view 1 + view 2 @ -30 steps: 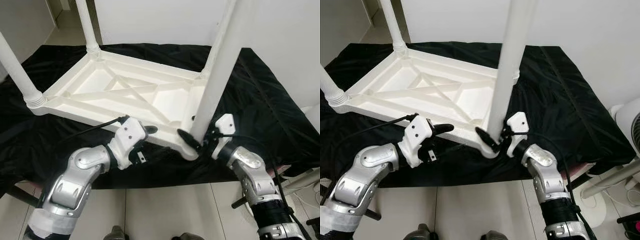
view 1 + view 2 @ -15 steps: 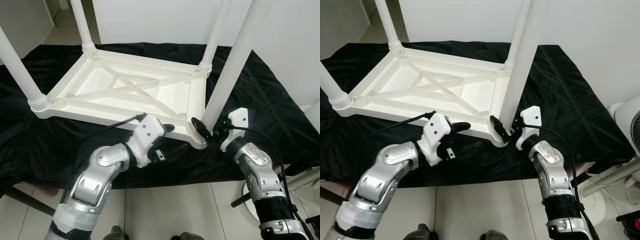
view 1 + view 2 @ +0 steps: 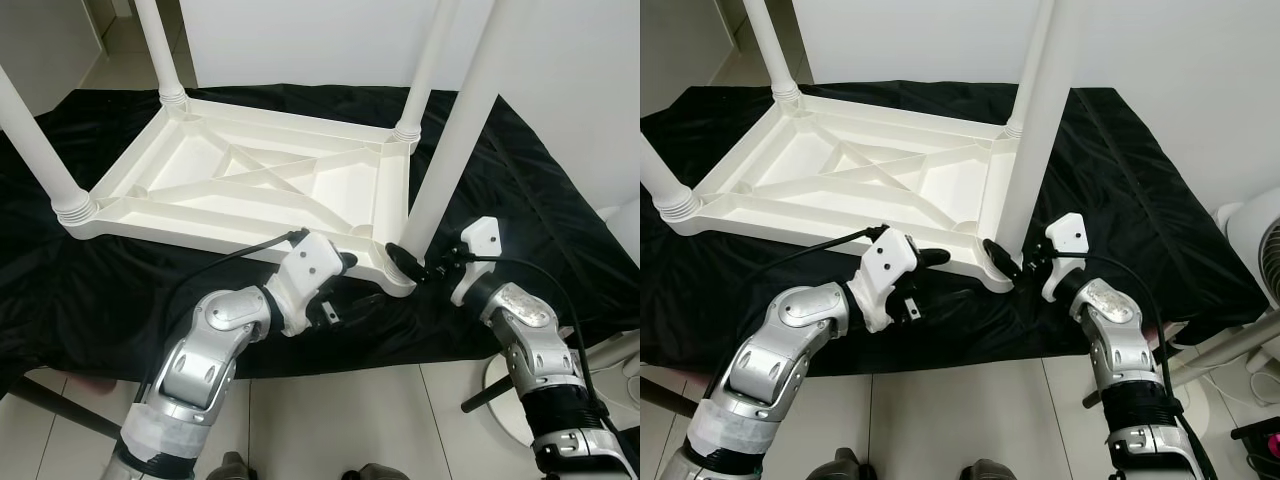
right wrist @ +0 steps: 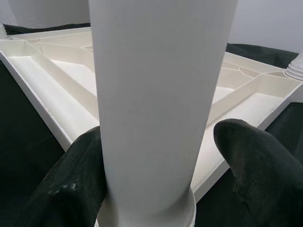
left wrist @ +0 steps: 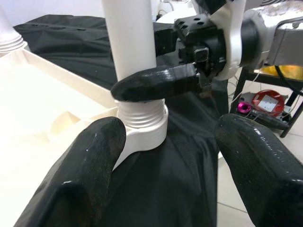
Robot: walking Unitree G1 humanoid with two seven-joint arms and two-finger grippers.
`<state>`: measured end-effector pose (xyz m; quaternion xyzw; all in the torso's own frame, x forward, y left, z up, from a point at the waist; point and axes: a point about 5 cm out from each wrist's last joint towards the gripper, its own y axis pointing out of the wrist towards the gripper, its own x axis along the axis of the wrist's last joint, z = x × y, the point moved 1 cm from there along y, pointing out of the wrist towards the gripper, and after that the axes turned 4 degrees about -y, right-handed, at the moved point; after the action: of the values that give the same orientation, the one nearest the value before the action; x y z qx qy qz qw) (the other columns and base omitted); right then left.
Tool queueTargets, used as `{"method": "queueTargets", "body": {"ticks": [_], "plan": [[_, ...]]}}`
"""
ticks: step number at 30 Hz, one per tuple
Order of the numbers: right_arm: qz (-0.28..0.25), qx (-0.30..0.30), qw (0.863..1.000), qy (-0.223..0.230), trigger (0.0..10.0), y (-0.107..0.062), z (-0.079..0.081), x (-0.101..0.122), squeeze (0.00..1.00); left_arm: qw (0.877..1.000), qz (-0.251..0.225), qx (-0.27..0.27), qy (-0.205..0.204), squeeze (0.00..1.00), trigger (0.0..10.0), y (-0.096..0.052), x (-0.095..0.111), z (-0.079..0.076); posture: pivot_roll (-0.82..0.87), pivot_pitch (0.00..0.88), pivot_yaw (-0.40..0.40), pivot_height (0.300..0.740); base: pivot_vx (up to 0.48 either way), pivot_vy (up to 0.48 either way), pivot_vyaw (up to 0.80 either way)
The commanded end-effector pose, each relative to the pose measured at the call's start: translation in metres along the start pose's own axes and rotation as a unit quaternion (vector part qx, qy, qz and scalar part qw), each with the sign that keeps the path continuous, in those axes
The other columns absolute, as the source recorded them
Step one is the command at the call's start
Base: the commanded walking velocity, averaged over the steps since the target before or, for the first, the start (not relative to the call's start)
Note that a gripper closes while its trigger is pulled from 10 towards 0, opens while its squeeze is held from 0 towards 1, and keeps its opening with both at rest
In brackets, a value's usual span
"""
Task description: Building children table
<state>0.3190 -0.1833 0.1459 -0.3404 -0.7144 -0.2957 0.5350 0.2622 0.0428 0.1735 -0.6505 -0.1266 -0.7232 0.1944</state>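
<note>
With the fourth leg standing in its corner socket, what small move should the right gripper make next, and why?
Probably close on the near leg and twist it further in. The right gripper straddles its base, one finger against it, the other apart; thread shows above the socket. The open left gripper waits by the tabletop edge.

A white table leg point(image 4: 156, 109) is seen upright between the two black fingers point(image 4: 71, 189) of the right gripper point(image 4: 156, 170), one on each side near its threaded base. Behind it lies the upturned ribbed white tabletop point(image 4: 57, 75) on black cloth point(image 4: 19, 142).
</note>
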Motion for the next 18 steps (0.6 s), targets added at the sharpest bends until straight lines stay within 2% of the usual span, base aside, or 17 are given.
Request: {"method": "queueTargets", "body": {"ticks": [1,7,10,11,14,15,16,18], "plan": [[0.014,-0.003,1.000,-0.003,5.1,-0.002,-0.004,-0.004,0.00,0.994,0.002,0.108,-0.001,0.00,10.0,-0.001,-0.002,0.010,-0.10,0.048,0.011,0.740,0.000,0.000,0.00],[0.019,0.017,1.000,-0.004,4.5,0.004,-0.002,-0.007,0.00,0.994,0.005,0.106,0.008,0.00,10.0,-0.002,-0.002,0.006,-0.09,0.046,0.009,0.740,0.000,0.000,0.00],[0.020,0.022,1.000,-0.009,4.5,0.006,-0.003,-0.009,0.00,0.994,0.006,0.107,0.008,0.00,10.0,-0.003,-0.002,0.006,-0.09,0.046,0.009,0.740,0.000,0.000,0.00],[0.021,0.023,1.000,-0.005,0.0,0.007,-0.002,-0.010,0.00,0.994,0.005,0.107,0.009,0.00,10.0,-0.003,-0.002,0.005,-0.09,0.047,0.007,0.740,0.000,0.000,0.00],[0.023,0.021,1.000,0.003,0.0,0.008,0.000,-0.011,0.00,0.994,0.005,0.108,0.011,0.00,10.0,-0.003,-0.002,0.005,-0.09,0.047,0.007,0.740,0.000,0.000,0.00],[0.025,0.009,1.000,0.013,4.6,0.009,0.001,-0.012,0.00,0.994,0.004,0.109,0.011,0.00,10.0,-0.003,-0.002,0.004,-0.09,0.049,0.003,0.740,0.000,0.000,0.00],[0.027,-0.001,0.999,0.021,10.0,0.010,0.003,-0.012,0.00,0.994,0.004,0.110,0.011,0.00,10.0,-0.003,-0.002,0.004,-0.09,0.049,0.003,0.740,0.000,0.000,0.00],[0.028,-0.010,0.999,0.028,10.0,0.010,0.004,-0.012,0.00,0.994,0.003,0.111,0.012,0.00,10.0,-0.003,-0.002,0.003,-0.08,0.050,-0.002,0.740,0.000,0.000,0.00]]}}
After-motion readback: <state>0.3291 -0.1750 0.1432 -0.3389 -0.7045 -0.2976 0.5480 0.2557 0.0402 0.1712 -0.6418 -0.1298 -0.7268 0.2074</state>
